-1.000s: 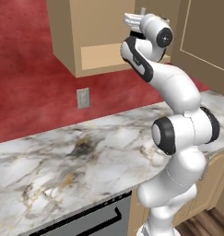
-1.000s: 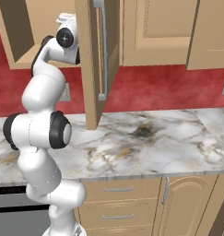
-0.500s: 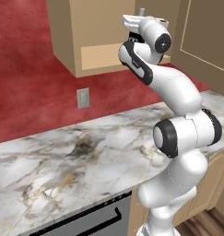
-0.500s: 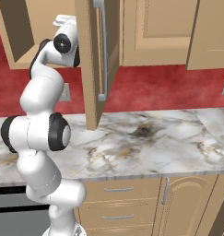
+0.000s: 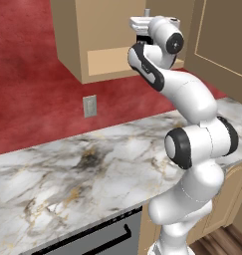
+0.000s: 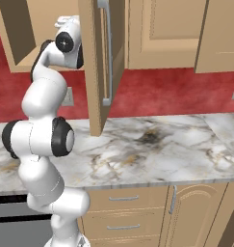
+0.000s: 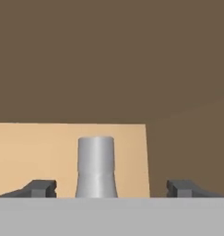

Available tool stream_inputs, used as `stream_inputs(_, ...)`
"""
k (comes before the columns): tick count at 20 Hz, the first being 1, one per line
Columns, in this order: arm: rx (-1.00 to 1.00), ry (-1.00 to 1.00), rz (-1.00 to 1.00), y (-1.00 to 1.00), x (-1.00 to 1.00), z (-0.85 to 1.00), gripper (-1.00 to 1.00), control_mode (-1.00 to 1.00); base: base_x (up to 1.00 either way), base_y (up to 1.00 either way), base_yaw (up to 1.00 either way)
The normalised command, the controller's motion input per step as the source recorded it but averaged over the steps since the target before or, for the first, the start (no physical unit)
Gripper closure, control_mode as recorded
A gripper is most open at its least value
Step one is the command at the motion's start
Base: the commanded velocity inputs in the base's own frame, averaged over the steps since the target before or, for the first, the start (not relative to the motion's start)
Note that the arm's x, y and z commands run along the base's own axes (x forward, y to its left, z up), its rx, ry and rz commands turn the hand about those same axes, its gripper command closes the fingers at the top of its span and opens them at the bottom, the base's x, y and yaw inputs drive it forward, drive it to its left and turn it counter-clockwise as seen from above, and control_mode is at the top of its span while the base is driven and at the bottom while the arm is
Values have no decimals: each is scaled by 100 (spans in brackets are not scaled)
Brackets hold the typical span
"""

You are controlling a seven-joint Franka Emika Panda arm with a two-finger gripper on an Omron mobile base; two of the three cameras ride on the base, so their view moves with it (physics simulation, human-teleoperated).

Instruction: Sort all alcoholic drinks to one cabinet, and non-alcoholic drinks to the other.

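Gleaming marble counter [image 5: 67, 169] — red wall [image 5: 28, 89].

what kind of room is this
A rendered kitchen, most likely: a marble-look counter, tan wall cabinets against a red wall, and drawers below the counter.

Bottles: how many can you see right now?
1. A grey bottle top stands between the open claw tips in the hand view, inside the cabinet. Others may be hidden behind the arm or doors.
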Motion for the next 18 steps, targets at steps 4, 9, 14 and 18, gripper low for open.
stream_inputs(4, -8, 12, 0, 0, -24, 14, -100, -100, 0, 0, 0)
stream_inputs(9, -8, 16, 0, 0, -39, 10, -100, -100, 0, 0, 0)
stream_inputs(14, -3, 13, 0, 0, -52, 3, -100, -100, 0, 0, 0)
stream_inputs(18, 0, 7, 0, 5, -77, 0, -100, -100, 0, 0, 0)
